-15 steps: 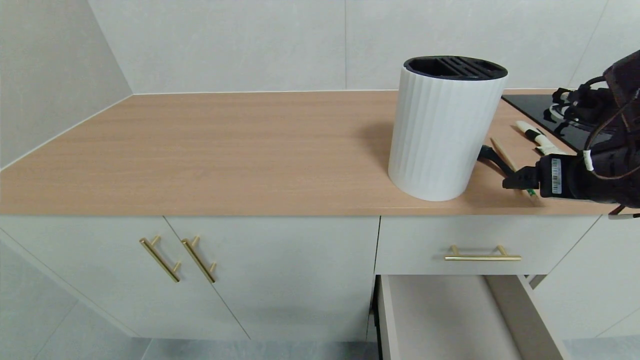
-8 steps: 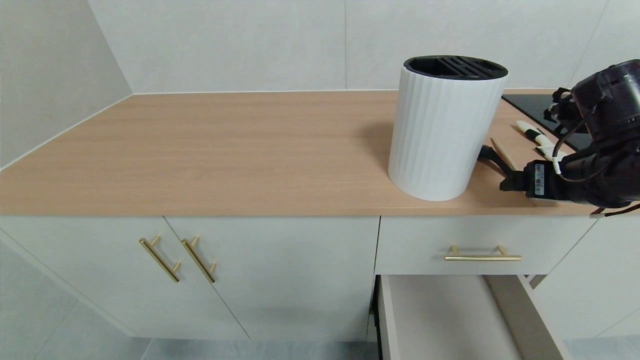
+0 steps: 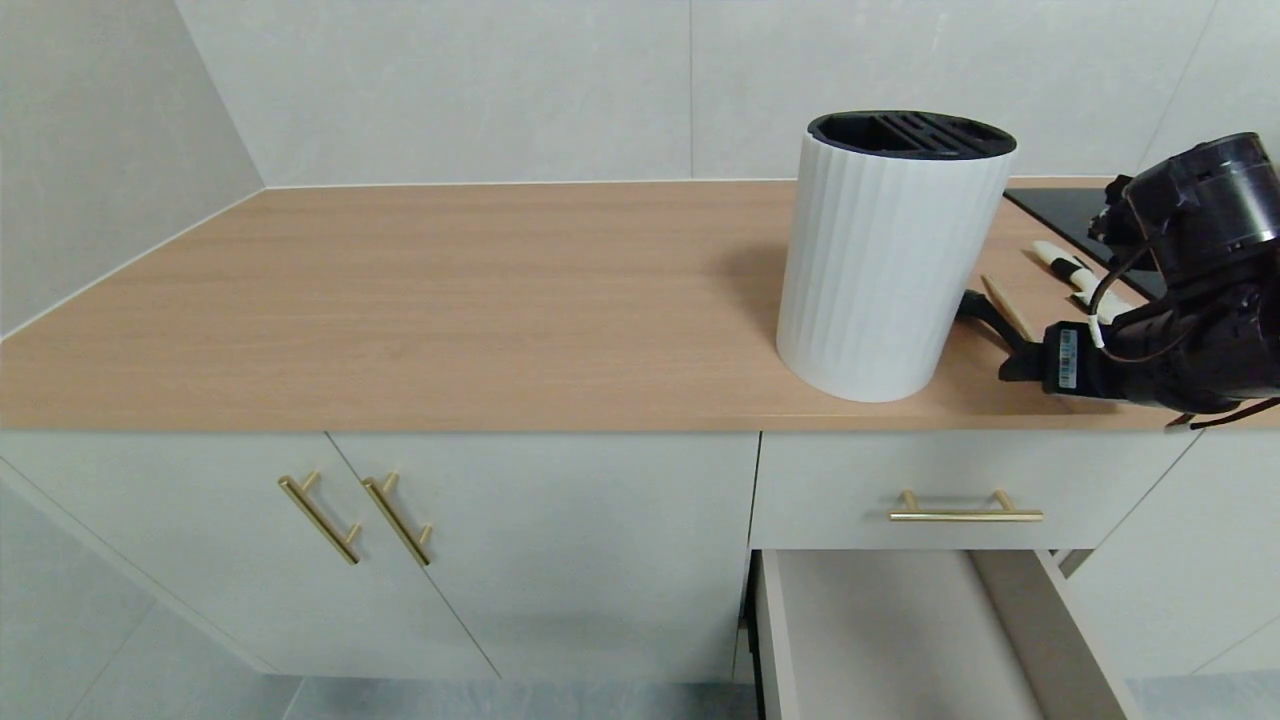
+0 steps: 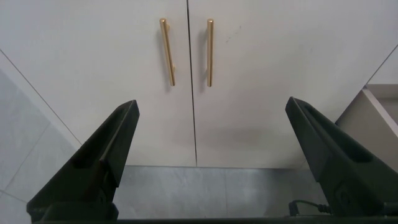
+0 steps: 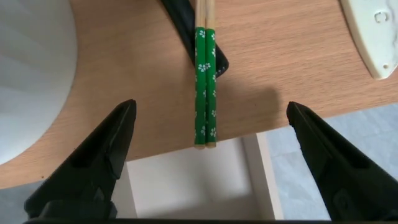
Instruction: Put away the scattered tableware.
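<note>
Right claw (image 5: 208, 115): we see it spread wide over the green-tipped chopsticks (image 5: 204, 81), near surface (image 5: 280, 62) edge.
Left claw (image 4: 211, 109): open, facing cupboard doors (image 4: 261, 93).

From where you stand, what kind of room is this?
Most likely a kitchen: a wooden counter over cabinets, a black cooktop, and a white knife block beside green-tipped chopsticks.
</note>
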